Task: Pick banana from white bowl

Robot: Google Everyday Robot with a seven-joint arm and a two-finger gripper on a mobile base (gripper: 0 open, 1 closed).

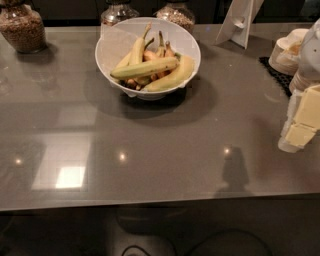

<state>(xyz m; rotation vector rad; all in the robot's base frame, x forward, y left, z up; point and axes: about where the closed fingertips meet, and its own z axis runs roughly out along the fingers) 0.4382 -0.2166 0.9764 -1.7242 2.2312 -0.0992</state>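
The white bowl (111,36) stands at the back middle of the grey counter. The long, nearly straight greenish-yellow banana (145,67) lies across the top of the pile in it. A more curved yellow banana (174,76) rests along the front right rim, and shorter bananas with green stems (138,47) stand behind. My gripper (301,122), white with pale yellow pads, hangs at the far right edge of the view, above the counter. It is well to the right of the bowl and nearer the front, and holds nothing that I can see.
Glass jars of grain stand along the back edge (20,27) (118,12) (176,15). A white stand (239,21) is at the back right. One finger of my gripper hangs over a black mat (274,74). The counter's front edge (150,202) runs across the lower view.
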